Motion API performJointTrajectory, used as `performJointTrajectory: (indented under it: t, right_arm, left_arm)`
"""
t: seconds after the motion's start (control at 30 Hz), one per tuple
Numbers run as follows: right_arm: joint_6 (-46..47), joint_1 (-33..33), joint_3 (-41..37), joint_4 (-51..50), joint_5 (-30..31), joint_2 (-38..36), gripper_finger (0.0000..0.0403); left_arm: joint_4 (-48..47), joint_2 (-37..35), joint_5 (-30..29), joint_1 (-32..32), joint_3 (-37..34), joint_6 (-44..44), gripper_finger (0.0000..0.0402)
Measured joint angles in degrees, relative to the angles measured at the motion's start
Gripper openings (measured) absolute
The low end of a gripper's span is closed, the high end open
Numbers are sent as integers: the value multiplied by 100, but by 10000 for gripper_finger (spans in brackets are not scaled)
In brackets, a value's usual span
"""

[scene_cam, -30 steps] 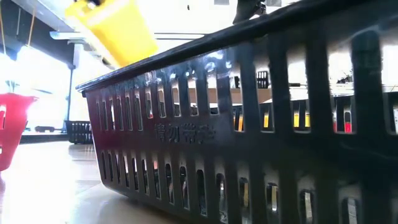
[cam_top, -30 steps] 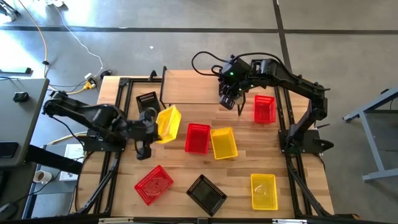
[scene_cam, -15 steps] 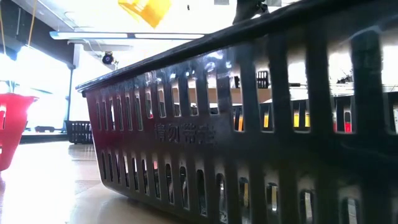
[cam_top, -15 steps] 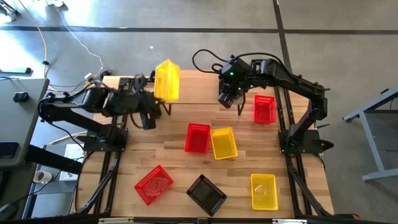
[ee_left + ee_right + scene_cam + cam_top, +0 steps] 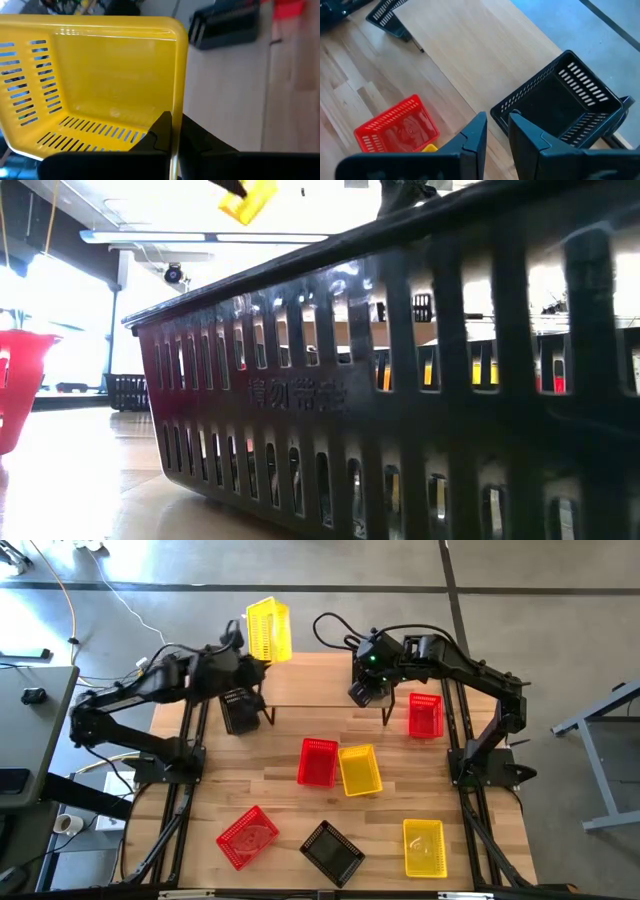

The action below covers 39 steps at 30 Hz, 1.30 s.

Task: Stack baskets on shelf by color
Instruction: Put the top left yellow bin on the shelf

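Note:
My left gripper (image 5: pixel 250 652) is shut on a yellow basket (image 5: pixel 268 630), raised high above the far-left corner of the shelf (image 5: pixel 315 680). The left wrist view shows that basket (image 5: pixel 100 75) filling the picture's left half, and one corner of it (image 5: pixel 245 198) shows at the top of the low view. My right gripper (image 5: pixel 363 692) is over the shelf's right part, slightly open above a black basket (image 5: pixel 560 100). Whether that basket rests on the plank, I cannot tell. My left gripper (image 5: pixel 175 137) pinches one side wall of the yellow basket at its rim (image 5: pixel 176 107), one finger (image 5: pixel 160 131) inside and one outside. The basket is lifted clear and tipped onto its side. My right gripper (image 5: pixel 497 132) is near a corner of the black basket, with nothing between its fingers, coming from above.
Another black basket (image 5: pixel 238 710) stands by the shelf's left legs. Red baskets (image 5: pixel 318 760) (image 5: pixel 425 715) (image 5: pixel 247 836), yellow baskets (image 5: pixel 360 770) (image 5: pixel 424 846) and a black one (image 5: pixel 332 852) lie on the table. That black basket (image 5: pixel 330 380) fills the low view.
My left gripper has carried the yellow basket up and toward the far edge, from beside the shelf's near-left corner to high over its far-left corner. The basket has turned in the hold. My right gripper has barely shifted.

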Motion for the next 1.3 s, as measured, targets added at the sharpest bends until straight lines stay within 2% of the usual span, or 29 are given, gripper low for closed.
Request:
performJointTrajectory:
  t: [0.27,0.37,0.57,1.3]
  right_arm:
    - [-2,1,0,-2,2,0,65]
    - [-32,0,0,-2,2,0,65]
    - [-29,0,0,0,4,0,65]
    - [-24,0,0,-15,4,0,65]
  left_arm:
    - [-435,671,560,315,-9,-443,1]
    - [-640,804,619,322,-9,-487,1]
    - [-1012,992,1094,320,-9,-712,1]
    - [-1767,1812,1279,496,-7,-899,1]
